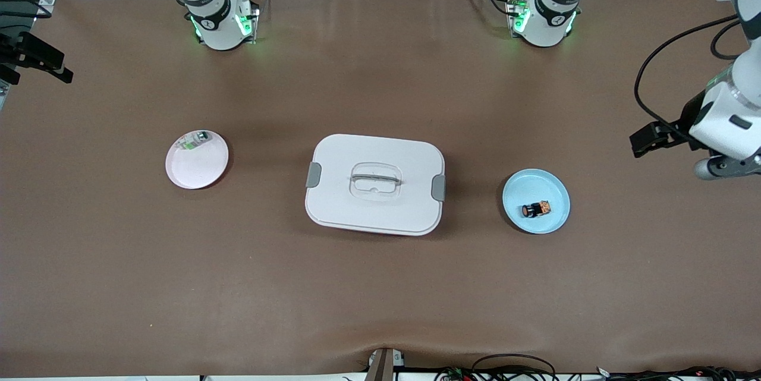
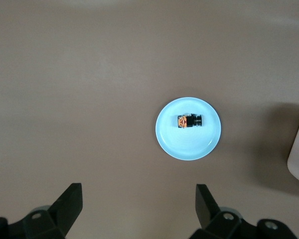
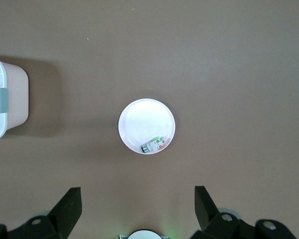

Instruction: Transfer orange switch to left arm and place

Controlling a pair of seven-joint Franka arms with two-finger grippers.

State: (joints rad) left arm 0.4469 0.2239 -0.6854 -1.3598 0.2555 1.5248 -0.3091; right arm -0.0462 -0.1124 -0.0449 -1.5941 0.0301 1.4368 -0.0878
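On the blue plate (image 1: 536, 201), toward the left arm's end of the table, the orange switch (image 1: 535, 209) lies on its side, untouched by either arm; the left wrist view shows it resting near the plate's middle with nothing around it. Beside that plate, at the centre of the table, stands the box (image 1: 375, 184), white with grey latches and its lid on, squarely between the blue plate and the pink plate (image 1: 197, 159) toward the right arm's end. The pink plate already carries a small green-and-white component (image 1: 195, 141) near its rim, which is not the task's thing. The left gripper (image 2: 138, 211) hangs high in the air over bare table at its arm's end, its fingers spread wide and holding nothing, with the blue plate well in its sight. The right gripper (image 3: 137, 214) is likewise up high, looking down on the pink plate, fingers wide apart and empty; in the front view only the edge of that arm's hand shows at the border. By my reading, nothing of the transfer is done yet: the pick from the blue plate, the handover between the arms clear of the box, and the placing, presumably onto the pink plate, all remain.
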